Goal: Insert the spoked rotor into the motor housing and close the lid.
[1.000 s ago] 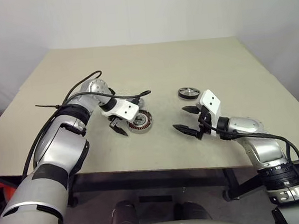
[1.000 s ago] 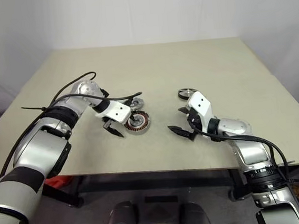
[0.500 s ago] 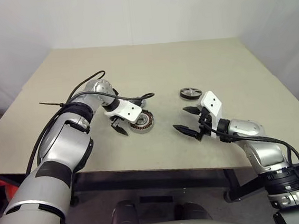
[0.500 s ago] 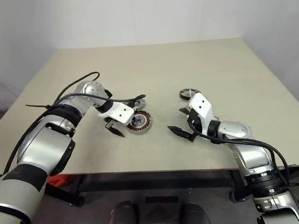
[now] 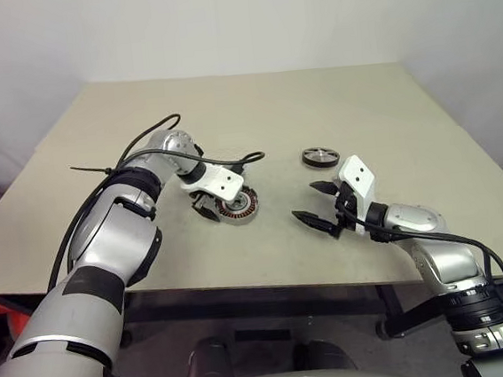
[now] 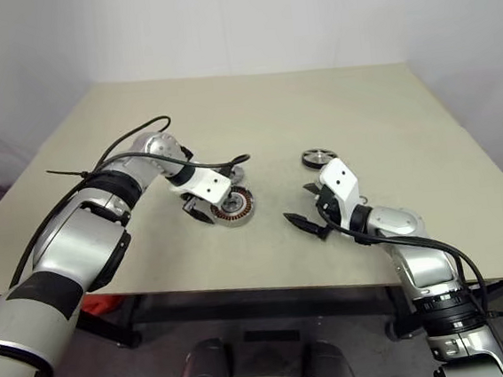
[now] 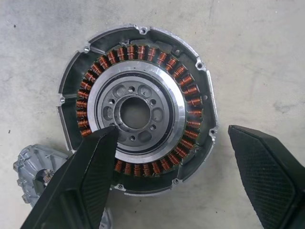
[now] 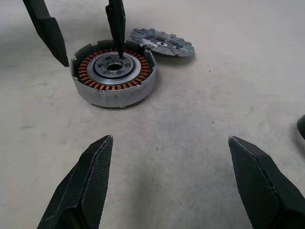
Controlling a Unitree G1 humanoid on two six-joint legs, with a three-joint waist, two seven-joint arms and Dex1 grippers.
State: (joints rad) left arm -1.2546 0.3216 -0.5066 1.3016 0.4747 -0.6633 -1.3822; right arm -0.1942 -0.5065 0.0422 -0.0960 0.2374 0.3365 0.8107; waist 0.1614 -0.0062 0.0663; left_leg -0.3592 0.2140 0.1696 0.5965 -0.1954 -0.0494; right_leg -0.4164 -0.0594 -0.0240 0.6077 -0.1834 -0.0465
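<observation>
Left gripper (image 5: 207, 210): we find it pointing steeply down over the motor housing (image 5: 238, 206), fingers spread wide and empty. In the left wrist view one finger (image 7: 83, 181) overlaps the housing's near edge while the other finger (image 7: 267, 176) stands clear of the rim on the bare table; whether either touches the housing we cannot tell. In the right wrist view one tip hangs over the hub and the other just outside the rim.

Right gripper (image 5: 317, 203): we find it low over the table (image 5: 253, 108), fingers spread wide, nothing between them, aimed across the surface toward the housing and well apart from it.

Motor housing: a short round puck sitting flat on the table, open face up, a ring of copper-brown windings (image 7: 188, 90) around a silvery inner ring with a central bore.

Lid (image 8: 162, 41): a flat grey ribbed disc lying on the table just beside the housing, on its far side as the head cameras see it; we cannot tell if the two touch.

Spoked rotor (image 5: 318, 156): a small shiny wheel with a dark rim, lying flat on the table near the right gripper, beyond it, and well apart from the housing and lid.
</observation>
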